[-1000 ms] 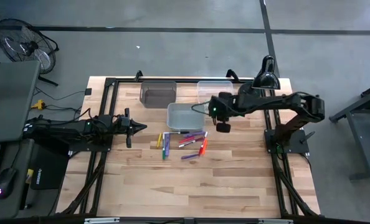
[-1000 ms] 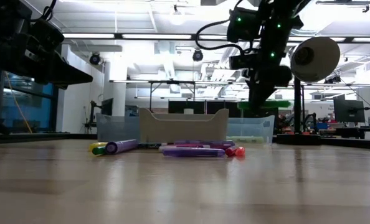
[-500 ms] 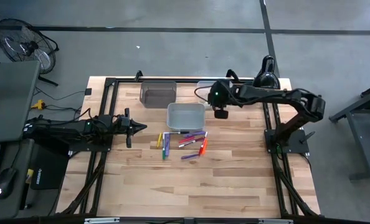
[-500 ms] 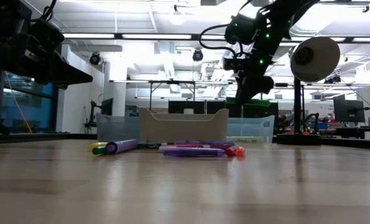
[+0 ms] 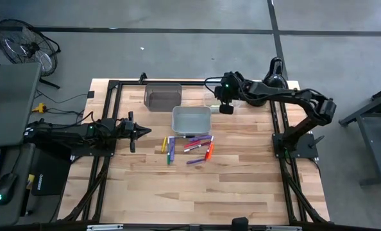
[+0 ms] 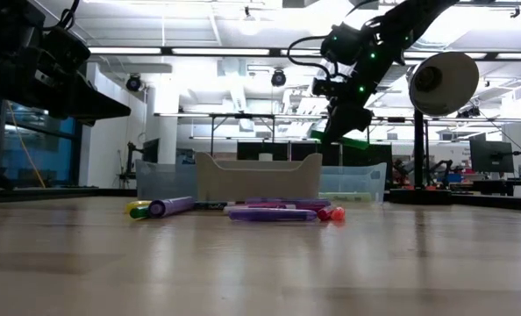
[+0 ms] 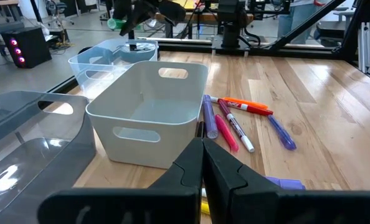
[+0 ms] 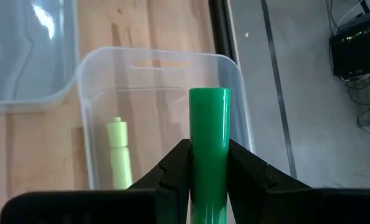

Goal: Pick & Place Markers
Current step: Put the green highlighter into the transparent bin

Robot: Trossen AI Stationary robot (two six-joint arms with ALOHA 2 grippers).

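While the right gripper (image 8: pixel 208 163) hangs above the far right of the table, its two dark fingers are clamped on the smooth round barrel of a green plastic marker pen (image 8: pixel 209 127), which stands out forward between them with its blunt end free. Directly beyond that end lies the clear plastic bin (image 8: pixel 238 81) at the table's far edge, and a pale yellow-green marker (image 8: pixel 118 151) already rests on its floor.

Judging by its look, the pen is light, rigid and slick: it will not bend or crush, but a round glossy barrel can roll or slide between flat pads, so a hold across the middle of the barrel, squarely as here, seems safest. A short drop into the bin should not harm it.

Nearer the table's middle stands a white plastic bin with handle slots (image 7: pixel 149 106), and a smoky grey translucent bin (image 5: pixel 163 96) sits beside the clear one. In front of the white bin the loose markers (image 5: pixel 189 147) lie scattered on the wooden table (image 5: pixel 242 186), purple, pink, red-orange, yellow and white among them, some touching.

Off at the left side, the left gripper (image 7: pixel 202 163) waits well above the table with its fingers pressed together, empty, pointing toward the white bin.
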